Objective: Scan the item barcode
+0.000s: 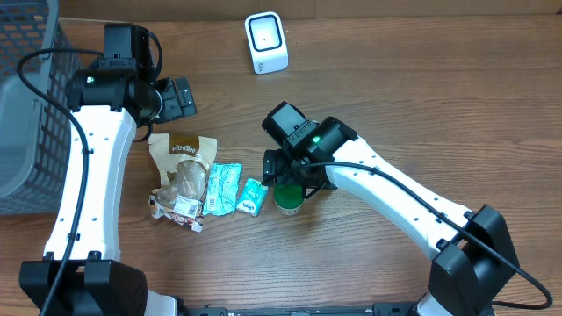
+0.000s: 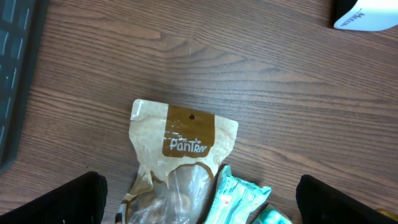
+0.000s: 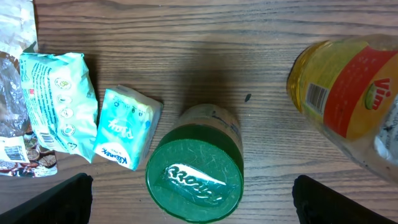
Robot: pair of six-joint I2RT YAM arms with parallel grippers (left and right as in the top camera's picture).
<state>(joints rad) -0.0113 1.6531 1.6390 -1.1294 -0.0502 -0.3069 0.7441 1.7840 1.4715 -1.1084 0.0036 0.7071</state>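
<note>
1. the task's thing, as i judge it, is the green-lidded jar (image 3: 194, 171). it stands upright on the worktop (image 1: 395, 88), so its long axis runs straight up toward the right wrist and its lid faces the camera.
2. the right gripper (image 3: 205, 200) hangs directly over that jar. its jaws stand wide apart and empty, one dark finger (image 3: 62, 199) out at 9 o'clock of the lid and the other at 3 o'clock. the jar sits between them, nearly centred, and i see nothing touching it.
3. the coming move turns on this: the jar is below the jaws, not beside them, so a straight descent would bring the fingers down either side of its round wall.
4. the neighbours crowd in. a tissue pack (image 3: 127, 127) lies just beside the jar at 9 to 10 o'clock, and a yellow vim bottle (image 3: 348, 93) lies near at 2 o'clock. the 9 o'clock finger has the tighter gap.
5. no barcode shows on the jar from here. only its lid and a strip of label are in view.
6. in the overhead view the barcode scanner (image 1: 265, 42) stands well apart from the jar (image 1: 288, 197), at about 12 o'clock.
7. the left gripper (image 2: 199, 202) is farther off, at 10 o'clock of the jar. its jaws are also spread and empty, above the pantree pouch (image 2: 183, 149). the right arm is clearly the nearer one.
</note>
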